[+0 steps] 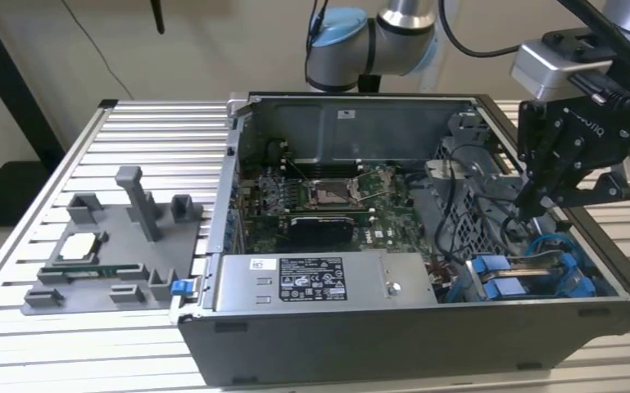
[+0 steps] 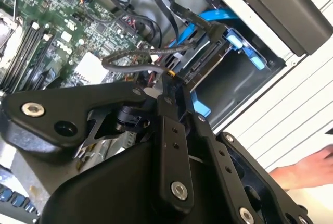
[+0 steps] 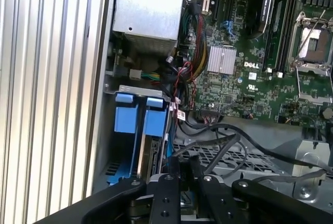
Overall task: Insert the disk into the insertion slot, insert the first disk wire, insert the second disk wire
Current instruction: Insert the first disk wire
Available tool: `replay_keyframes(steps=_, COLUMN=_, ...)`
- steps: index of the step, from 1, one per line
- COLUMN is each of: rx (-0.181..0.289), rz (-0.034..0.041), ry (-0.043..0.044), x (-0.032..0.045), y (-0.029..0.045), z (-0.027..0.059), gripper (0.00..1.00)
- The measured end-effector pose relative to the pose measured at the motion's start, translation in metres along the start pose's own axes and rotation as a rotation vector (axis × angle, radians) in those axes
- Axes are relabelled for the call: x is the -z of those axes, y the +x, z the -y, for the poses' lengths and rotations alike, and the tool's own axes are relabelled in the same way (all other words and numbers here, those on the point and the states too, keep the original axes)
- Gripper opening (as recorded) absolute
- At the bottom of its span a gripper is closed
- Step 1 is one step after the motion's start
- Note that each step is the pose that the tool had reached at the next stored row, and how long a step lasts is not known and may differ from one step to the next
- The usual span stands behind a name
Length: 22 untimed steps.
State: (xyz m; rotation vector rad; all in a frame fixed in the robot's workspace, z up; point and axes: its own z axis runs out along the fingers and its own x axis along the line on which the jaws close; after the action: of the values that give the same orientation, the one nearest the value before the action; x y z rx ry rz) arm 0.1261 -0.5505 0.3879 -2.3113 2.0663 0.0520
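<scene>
down at the 4 o'clock corner of the open computer case [image 1: 347,352] in the exterior view, the gripper [image 1: 532,211] hangs with its fingers [image 3: 167,177] drawn almost together, seemingly pinching the end of a grey braided disk wire [image 2: 132,53]. close by, the disk [image 1: 500,282] sits in its blue carrier inside the insertion slot [image 3: 136,89]. a white printed label [image 1: 309,278] lies on the power supply [image 1: 402,286] at 6 o'clock.
</scene>
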Motion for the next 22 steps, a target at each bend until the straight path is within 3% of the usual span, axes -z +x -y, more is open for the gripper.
replay_keyframes(steps=2, rx=0.0, rz=-0.0039, ry=-0.0087, x=0.0, y=0.0014, z=0.0025, gripper=0.0)
replay_keyframes(steps=5, rx=-0.001, rz=-0.0062, ry=-0.0147, x=0.0, y=0.0048, z=0.0034, gripper=0.0)
replay_keyframes(steps=13, rx=-0.013, rz=-0.0064, ry=-0.0144, x=-0.0015, y=0.0195, z=0.0018, gripper=0.0)
replay_keyframes(steps=22, rx=-0.029, rz=-0.007, ry=-0.0137, x=-0.0044, y=0.029, z=0.0007, gripper=0.0)
